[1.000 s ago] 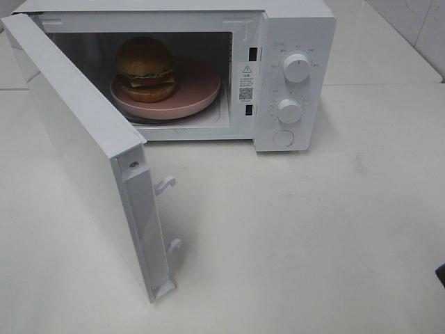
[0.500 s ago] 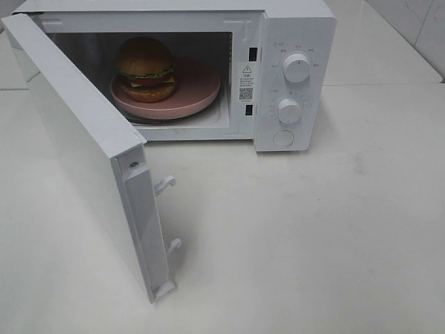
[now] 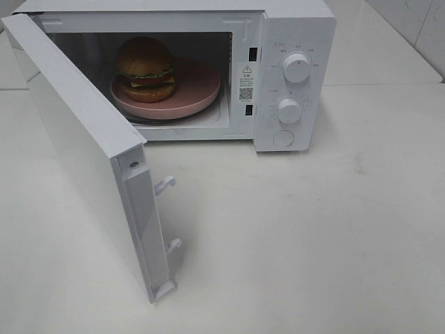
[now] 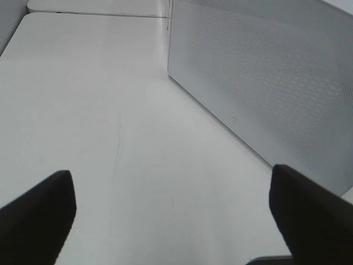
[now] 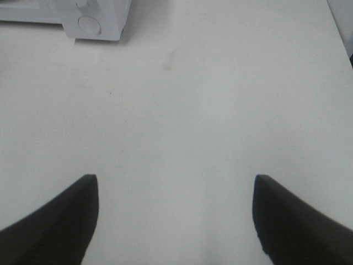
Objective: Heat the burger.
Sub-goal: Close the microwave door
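Note:
The burger (image 3: pixel 146 68), with a golden-brown bun, lettuce and dark patty, sits on a pink plate (image 3: pixel 198 87) inside the white microwave (image 3: pixel 295 42). The microwave door (image 3: pixel 83 149) stands wide open, swung out to the left. Neither gripper shows in the exterior view. In the left wrist view my left gripper (image 4: pixel 171 215) is open and empty above the table, beside the door's perforated outer face (image 4: pixel 265 83). In the right wrist view my right gripper (image 5: pixel 174 218) is open and empty over bare table, with the microwave's lower right corner (image 5: pixel 94 22) far ahead.
Two white knobs (image 3: pixel 297 67) and a round button (image 3: pixel 283 138) are on the microwave's right panel. Two latch hooks (image 3: pixel 165 184) stick out of the door's edge. The white table (image 3: pixel 313 229) spreads in front and to the right.
A dark bit of the right arm at the lower right edge of the exterior view has gone out of view. The burger, plate and door have not moved.

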You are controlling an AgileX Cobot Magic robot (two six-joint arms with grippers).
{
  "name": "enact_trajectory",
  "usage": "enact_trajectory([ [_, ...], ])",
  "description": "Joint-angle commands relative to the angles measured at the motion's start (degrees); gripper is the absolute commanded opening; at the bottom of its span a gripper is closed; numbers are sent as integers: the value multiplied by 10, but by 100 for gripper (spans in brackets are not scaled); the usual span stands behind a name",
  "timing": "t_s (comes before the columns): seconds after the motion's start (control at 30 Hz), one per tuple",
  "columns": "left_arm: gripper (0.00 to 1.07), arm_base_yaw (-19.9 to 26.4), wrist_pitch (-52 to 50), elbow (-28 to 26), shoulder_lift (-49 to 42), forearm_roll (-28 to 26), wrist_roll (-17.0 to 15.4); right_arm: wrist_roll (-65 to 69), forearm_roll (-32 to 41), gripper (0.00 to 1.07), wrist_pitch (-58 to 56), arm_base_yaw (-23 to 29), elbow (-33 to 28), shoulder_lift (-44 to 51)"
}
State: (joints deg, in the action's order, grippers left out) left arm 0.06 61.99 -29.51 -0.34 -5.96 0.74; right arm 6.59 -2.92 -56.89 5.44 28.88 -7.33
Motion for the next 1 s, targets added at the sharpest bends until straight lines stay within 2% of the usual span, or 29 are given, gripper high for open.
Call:
enact_trajectory([
  [0.03,87,2,-7,-1,-8,-3,-1,-1,2,75,-1,-5,-2,27],
  [0.27,87,2,-7,-1,-8,-3,-1,-2,1,75,-1,-5,-4,92],
  [1.0,87,2,-7,-1,-7,-3,-1,-6,2,75,-1,-5,-4,91],
])
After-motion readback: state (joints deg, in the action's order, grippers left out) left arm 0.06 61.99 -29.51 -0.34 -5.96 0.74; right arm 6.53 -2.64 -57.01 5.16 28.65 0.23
